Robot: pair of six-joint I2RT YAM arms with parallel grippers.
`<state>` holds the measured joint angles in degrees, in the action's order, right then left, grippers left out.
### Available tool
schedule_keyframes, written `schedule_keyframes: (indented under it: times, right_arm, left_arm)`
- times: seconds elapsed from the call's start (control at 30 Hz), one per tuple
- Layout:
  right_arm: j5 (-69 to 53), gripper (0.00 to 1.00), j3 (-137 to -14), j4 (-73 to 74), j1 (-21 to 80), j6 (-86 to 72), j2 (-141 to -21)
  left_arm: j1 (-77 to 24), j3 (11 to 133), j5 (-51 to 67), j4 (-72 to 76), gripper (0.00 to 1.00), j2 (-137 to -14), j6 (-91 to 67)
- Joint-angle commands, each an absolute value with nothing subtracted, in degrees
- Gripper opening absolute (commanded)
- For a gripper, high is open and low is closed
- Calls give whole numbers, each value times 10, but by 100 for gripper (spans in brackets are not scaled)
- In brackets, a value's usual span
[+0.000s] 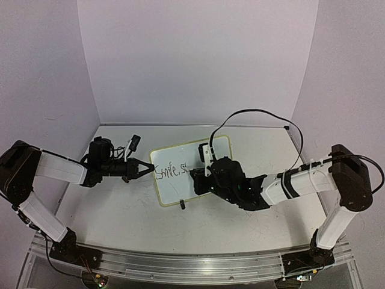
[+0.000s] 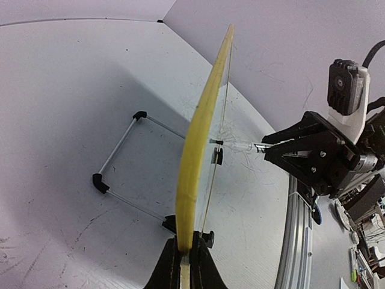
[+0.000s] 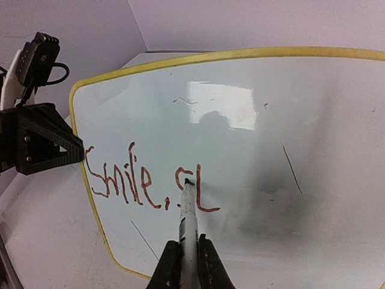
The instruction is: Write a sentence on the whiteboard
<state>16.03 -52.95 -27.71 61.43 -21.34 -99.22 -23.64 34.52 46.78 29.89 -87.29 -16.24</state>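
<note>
The whiteboard (image 1: pixel 180 155) stands tilted on a wire stand (image 2: pixel 120 159) near the middle of the table (image 1: pixel 120 211), its writing face turned toward the right gripper (image 3: pixel 185 262). The left gripper (image 1: pixel 150 168) is clamped on the whiteboard's left edge, its fingers (image 2: pixel 207 271) pinching the yellow rim from both sides. The right gripper is in front of the whiteboard's face, closed around a marker (image 3: pixel 187 217) whose tip touches the whiteboard near its middle. The sentence (image 3: pixel 144 180) runs in dark strokes from the whiteboard's left edge and so far reads "Smile, st", with the marker tip at the last letters. A few faint grey marks (image 3: pixel 292 168) lie on the whiteboard to the right of the writing
</note>
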Motion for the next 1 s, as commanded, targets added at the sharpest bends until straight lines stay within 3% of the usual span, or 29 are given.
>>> schedule_keyframes:
  times: [0.0, 0.53, 0.97]
  right_arm:
    - [200, 0, -546, -258, 612, -223, -991]
    - [224, 0, -477, -297, 612, -231, -930]
    - [190, 0, -493, -307, 608, -223, -953]
  left_arm:
    - [-239, 356, 465, 272, 0, -866, -149]
    - [-238, 357, 465, 271, 0, -864, -151]
    - [-239, 358, 468, 270, 0, -864, -151]
